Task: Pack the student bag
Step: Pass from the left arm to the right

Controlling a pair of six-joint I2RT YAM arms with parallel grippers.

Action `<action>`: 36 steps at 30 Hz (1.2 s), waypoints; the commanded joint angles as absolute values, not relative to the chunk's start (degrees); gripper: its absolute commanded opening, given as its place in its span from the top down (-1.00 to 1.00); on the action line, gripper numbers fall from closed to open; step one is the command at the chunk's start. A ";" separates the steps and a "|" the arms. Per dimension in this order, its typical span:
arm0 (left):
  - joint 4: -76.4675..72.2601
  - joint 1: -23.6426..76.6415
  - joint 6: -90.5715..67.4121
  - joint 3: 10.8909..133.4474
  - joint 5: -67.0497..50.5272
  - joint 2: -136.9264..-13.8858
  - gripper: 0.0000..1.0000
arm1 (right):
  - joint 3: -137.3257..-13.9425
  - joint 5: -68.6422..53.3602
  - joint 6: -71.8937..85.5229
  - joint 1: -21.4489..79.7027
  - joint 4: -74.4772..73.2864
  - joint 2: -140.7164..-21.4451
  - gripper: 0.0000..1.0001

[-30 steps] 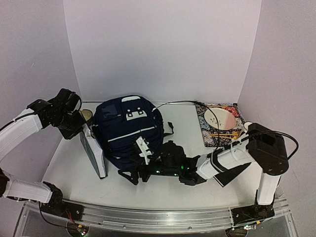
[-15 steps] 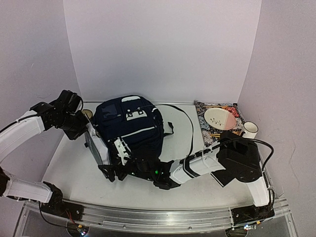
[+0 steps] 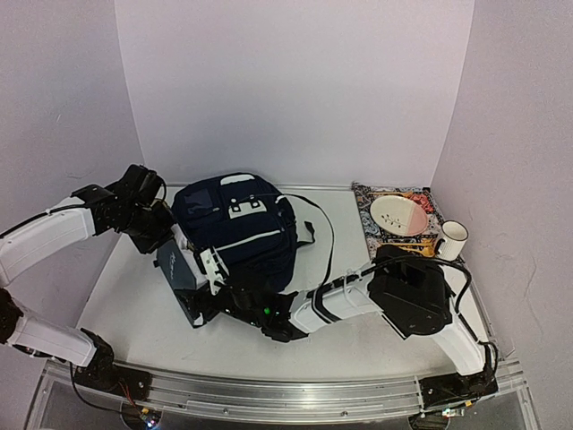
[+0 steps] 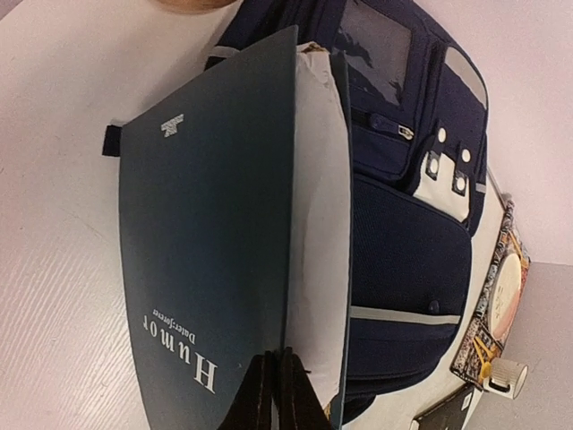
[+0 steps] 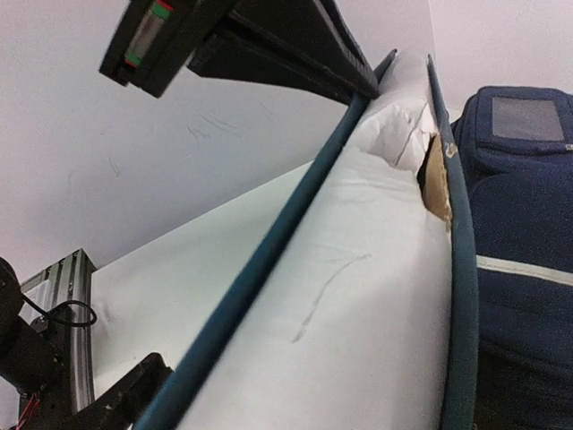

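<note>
**A:** Where is the student bag [image 3: 237, 226]?

**B:** It lies on the white table [image 3: 125, 309], with its front side up.

**A:** And what is beside the bag?

**B:** A dark hardcover book [image 4: 206, 269] with the word "Humor" on its cover. It stands on its edge, just beside the bag on the side of the left arm. Its white pages face up.

**A:** What does the left gripper [image 4: 273, 394] do?

**B:** Its fingers are pressed together and pinch the front cover of the book at the edge.

**A:** And the right gripper [image 3: 202, 298]?

**B:** It is at the near corner of the bag, at the near end of the book. Its fingers are spread wide. I cannot tell if they touch the book.

**A:** Anything on the other side of the bag?

**B:** Yes, well apart from the bag: a plate [image 3: 398, 215] on a patterned mat [image 3: 372, 235], and a white mug [image 3: 452, 238] just beside the mat.
</note>
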State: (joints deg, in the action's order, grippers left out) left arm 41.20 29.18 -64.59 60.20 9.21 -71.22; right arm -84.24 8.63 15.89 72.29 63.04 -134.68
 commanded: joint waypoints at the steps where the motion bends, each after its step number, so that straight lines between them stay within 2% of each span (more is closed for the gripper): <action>1: 35.03 30.47 -65.82 64.07 7.81 -70.42 0.84 | -86.59 6.66 21.31 70.46 65.28 -135.52 -0.45; 4: 34.39 30.75 -65.20 64.13 8.16 -69.93 0.70 | -84.89 4.75 23.01 69.92 67.06 -134.15 -0.15; 6: 34.16 30.76 -64.20 64.14 8.89 -69.28 0.62 | -82.62 3.36 24.13 69.59 68.77 -132.57 -0.05; 10: 33.97 30.76 -60.64 64.39 12.34 -66.51 0.22 | -77.51 0.65 26.89 68.49 72.81 -128.46 0.20; 15: 33.29 30.76 -52.35 64.69 17.54 -62.56 -0.33 | -72.81 -4.54 33.54 66.37 76.24 -123.92 0.25; 20: 32.20 30.76 -40.41 64.52 18.61 -61.32 -0.62 | -68.14 -9.47 40.40 63.89 78.94 -119.08 0.25; 23: 30.94 30.76 -34.14 64.15 16.65 -61.63 -0.71 | -64.66 -9.86 43.60 62.45 79.54 -115.71 0.28; 36: 22.78 30.76 -18.38 60.05 7.49 -66.36 -0.74 | -46.99 -8.30 56.22 55.47 80.43 -98.21 0.35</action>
State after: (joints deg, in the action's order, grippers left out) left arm 27.07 30.68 -25.01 60.51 11.22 -64.02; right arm -51.23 -9.33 52.00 57.01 71.61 -106.87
